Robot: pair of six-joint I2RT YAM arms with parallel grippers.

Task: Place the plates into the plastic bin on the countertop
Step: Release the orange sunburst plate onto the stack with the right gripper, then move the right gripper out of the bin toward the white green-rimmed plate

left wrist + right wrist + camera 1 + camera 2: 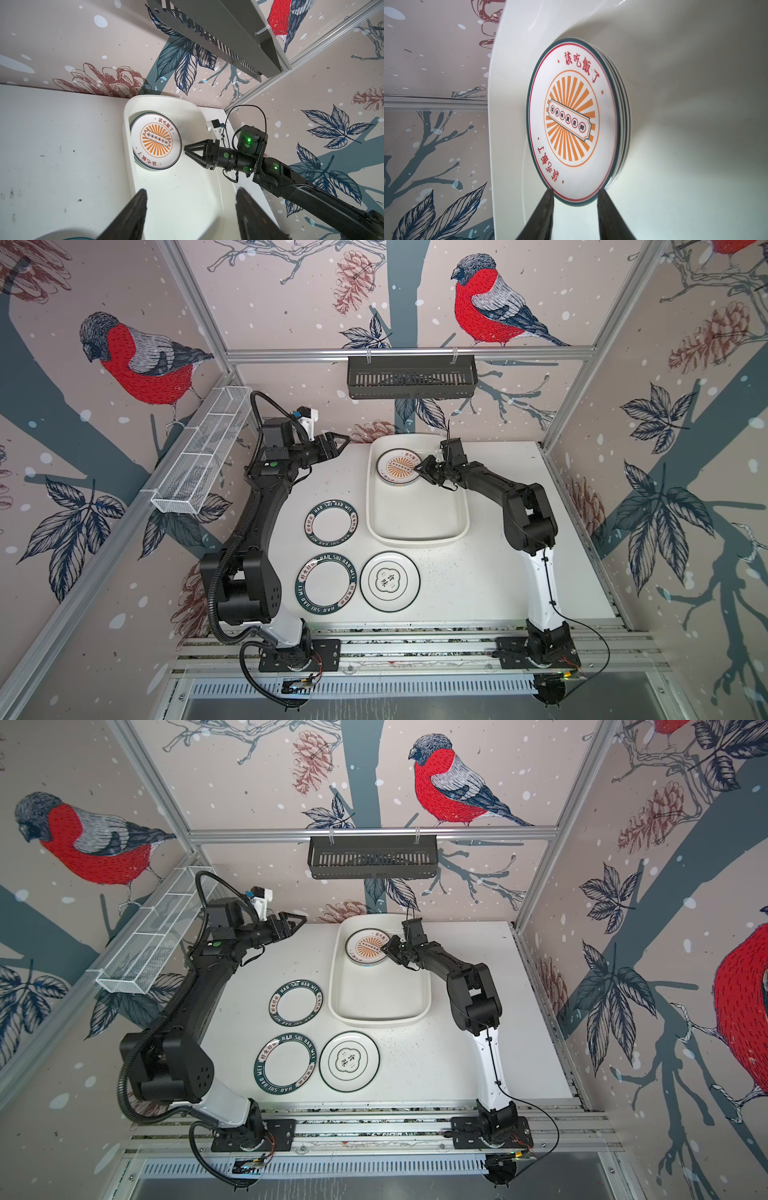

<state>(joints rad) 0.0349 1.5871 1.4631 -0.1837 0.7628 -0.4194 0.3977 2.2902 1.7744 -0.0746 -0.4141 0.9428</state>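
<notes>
r gripper [185, 148] part-open at plate stack [571, 116] in bin [415, 514], holding nothing, l gripper [190, 193] part-open, empty: back r straight out, don't nudge stack.

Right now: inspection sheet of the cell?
Surface: white countertop, dark specks.
Job's things: plate stack, sunburst plate on top, in plastic bin; two lettered-rim plates and one emblem plate on the countertop.
Clutter: nothing seen.
End effectors: left end effector open, holding nothing; right end effector straddles the sunburst plate's rim, grip unclear.
Cables: corrugated conduit on left arm; thin wire looping at right wrist.
Surroundings: black slotted shelf, wire-mesh basket, bird wallpaper.
</notes>
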